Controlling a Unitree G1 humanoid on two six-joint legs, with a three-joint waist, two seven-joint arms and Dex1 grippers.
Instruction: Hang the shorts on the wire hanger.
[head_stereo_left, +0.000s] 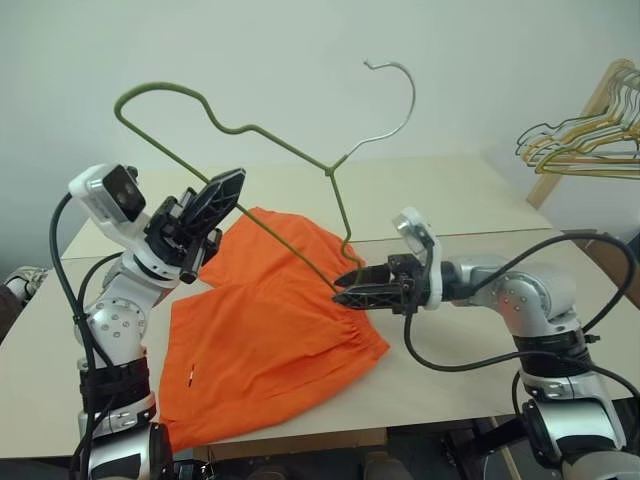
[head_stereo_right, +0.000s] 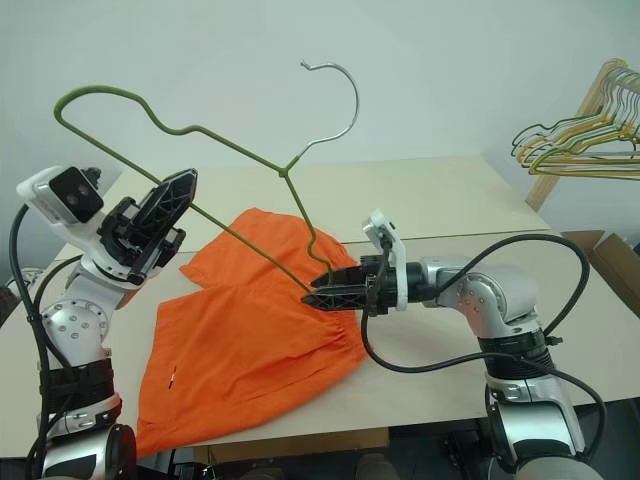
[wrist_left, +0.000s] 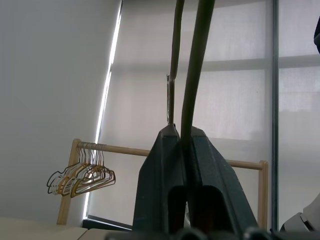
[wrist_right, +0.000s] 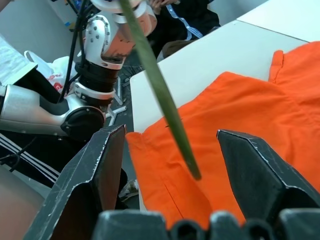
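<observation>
The orange shorts (head_stereo_left: 262, 340) lie flat on the table, waistband toward my right arm. My left gripper (head_stereo_left: 226, 190) is raised above the shorts' left side and shut on the lower bar of the wire hanger (wrist_left: 196, 65), which tilts up with its hook high. The hanger's low corner hangs well above the waistband. My right gripper (wrist_right: 170, 131) points left at that corner and is open. The green wire (wrist_right: 161, 90) passes between its jaws well above the orange cloth.
The shorts rest on a pale table (head_stereo_left: 450, 200) with its front edge close to me. A wooden rack with bunched yellow and green hangers (head_stereo_left: 590, 140) stands at the back right. A cardboard box (head_stereo_right: 612, 262) sits beside the table's right end.
</observation>
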